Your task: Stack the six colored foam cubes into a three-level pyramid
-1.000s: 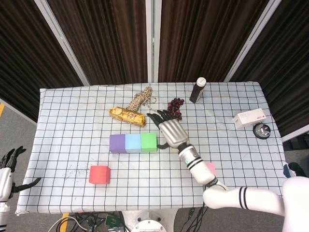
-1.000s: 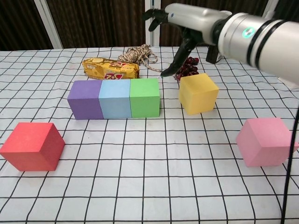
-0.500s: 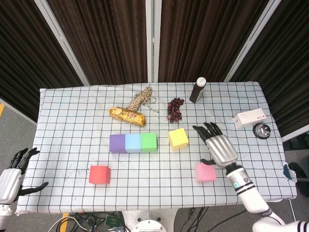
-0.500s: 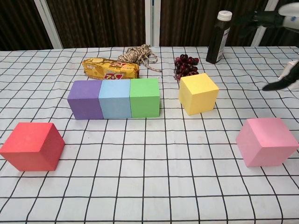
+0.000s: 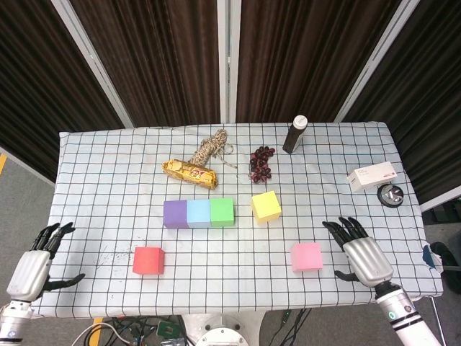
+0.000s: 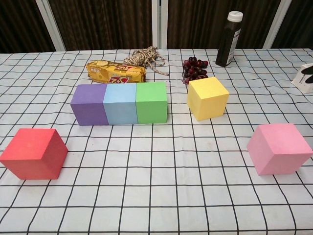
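A purple cube (image 5: 175,214), a light blue cube (image 5: 198,213) and a green cube (image 5: 222,212) stand touching in a row at the table's middle; the chest view shows the same row: purple cube (image 6: 89,104), blue cube (image 6: 120,103), green cube (image 6: 151,102). The yellow cube (image 5: 266,206) (image 6: 208,98) sits apart to their right. A red cube (image 5: 148,260) (image 6: 33,153) lies front left, a pink cube (image 5: 306,256) (image 6: 278,148) front right. My right hand (image 5: 365,258) hovers open to the right of the pink cube. My left hand (image 5: 34,267) is open over the table's left edge.
At the back lie a gold snack packet (image 5: 189,172), a coil of twine (image 5: 211,148), dark grapes (image 5: 261,162) and a dark bottle (image 5: 294,134). A white box (image 5: 372,176) and a small round object (image 5: 392,195) sit at the right edge.
My right hand has pulled back from above the yellow cube toward the front right corner. The left hand has moved a little at the table's left edge. No cube has moved.
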Robot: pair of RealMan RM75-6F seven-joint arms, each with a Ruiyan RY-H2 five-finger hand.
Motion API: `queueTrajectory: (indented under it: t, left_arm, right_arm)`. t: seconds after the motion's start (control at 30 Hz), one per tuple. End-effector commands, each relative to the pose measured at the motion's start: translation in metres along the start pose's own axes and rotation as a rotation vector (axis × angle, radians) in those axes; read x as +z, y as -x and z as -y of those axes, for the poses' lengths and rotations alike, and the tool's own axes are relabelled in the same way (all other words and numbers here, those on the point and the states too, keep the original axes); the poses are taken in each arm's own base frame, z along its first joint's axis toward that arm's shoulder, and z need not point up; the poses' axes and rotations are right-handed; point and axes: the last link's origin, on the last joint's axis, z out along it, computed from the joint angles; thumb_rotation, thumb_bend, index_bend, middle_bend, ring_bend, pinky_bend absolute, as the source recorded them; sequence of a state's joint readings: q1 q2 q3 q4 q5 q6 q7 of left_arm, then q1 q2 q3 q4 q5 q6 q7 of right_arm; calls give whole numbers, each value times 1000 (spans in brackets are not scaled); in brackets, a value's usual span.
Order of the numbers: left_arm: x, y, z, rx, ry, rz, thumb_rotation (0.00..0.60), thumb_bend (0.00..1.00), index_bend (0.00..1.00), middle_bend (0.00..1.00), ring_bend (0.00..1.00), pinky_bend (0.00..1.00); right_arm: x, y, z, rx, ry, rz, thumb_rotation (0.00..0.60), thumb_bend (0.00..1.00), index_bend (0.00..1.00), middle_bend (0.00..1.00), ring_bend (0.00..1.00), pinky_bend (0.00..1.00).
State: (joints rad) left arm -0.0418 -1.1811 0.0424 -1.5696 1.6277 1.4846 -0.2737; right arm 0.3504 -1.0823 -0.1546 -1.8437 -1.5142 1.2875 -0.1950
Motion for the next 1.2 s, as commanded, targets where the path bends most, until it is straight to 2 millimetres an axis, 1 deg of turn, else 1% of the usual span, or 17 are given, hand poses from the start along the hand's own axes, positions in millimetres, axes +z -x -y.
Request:
queueTrajectory:
  t: [0.03,0.17,0.27,0.77,1.2]
  left_arm:
    - [1,4,-1,-2,1,8,600,0,36,161,12,20]
    - [1,7,-1,2,2,22,600,0,37,161,12,20]
    - [0,8,-1,1,5,21,600,0,36,161,12,20]
    - [0,11,1,-12,3,20,600,0,36,161,12,20]
    - [-2,10,5,-21,-6,19,600,0,36,161,12,20]
  right_arm:
    - [0,15,0,-3,-1,16,600,0,0,108,0,0]
    - [2,31,4,-16,-5,-14,600,0,0,108,0,0]
    - [5,38,7,-6,-16,-33,600,0,0,119,0,0]
    - [22,51,13,39,-35,-44,600,5,0,189,0,0]
    - [35,57,24,35,-35,-30,600,44,0,324,14,0]
